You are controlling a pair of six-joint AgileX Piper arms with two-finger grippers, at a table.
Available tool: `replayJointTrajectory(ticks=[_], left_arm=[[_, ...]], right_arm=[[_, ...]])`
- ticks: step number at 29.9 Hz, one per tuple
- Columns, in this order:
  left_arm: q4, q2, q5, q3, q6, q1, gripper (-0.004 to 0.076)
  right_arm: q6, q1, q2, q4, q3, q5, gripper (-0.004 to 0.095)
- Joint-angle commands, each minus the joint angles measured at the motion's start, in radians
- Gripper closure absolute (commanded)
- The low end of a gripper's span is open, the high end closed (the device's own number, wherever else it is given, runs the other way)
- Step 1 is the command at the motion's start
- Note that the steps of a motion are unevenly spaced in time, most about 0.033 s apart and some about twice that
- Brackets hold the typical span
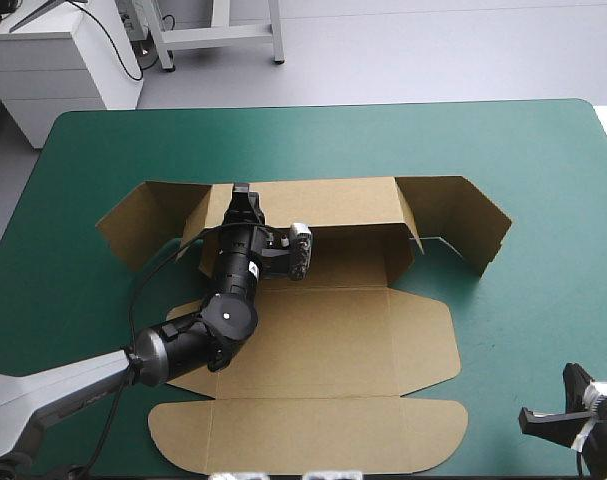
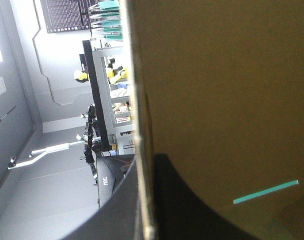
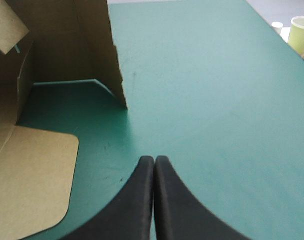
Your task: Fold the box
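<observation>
Teal-green table (image 1: 543,160), box (image 1: 323,340) back wall raised, left fingers (image 2: 182,212) clamping it, right fingers (image 3: 141,200) closed

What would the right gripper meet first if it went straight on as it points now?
Probably only the bare teal-green cover: the right gripper, shut, aims beside the box's raised flap, not at it. How steeply it tilts down is unclear.

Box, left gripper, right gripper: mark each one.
box (image 1: 323,345), high view, flat middle panel.
left gripper (image 1: 243,196), high view, fingertips at the raised far wall.
right gripper (image 3: 154,160), right wrist view, shut fingertips.
</observation>
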Motion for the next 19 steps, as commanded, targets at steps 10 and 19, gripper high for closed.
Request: replayJointTrajectory(ticks=[10, 19], left_arm=[[0.039, -0.015, 0.026, -0.021, 0.016, -0.008, 0.0732], [0.039, -0.015, 0.026, -0.021, 0.016, -0.008, 0.0732]], right_arm=[[-0.134, -0.010, 0.601, 0.183, -0.524, 0.212, 0.0928], [-0.194, -0.010, 1.003, 0.217, -0.917, 0.235, 0.0928]])
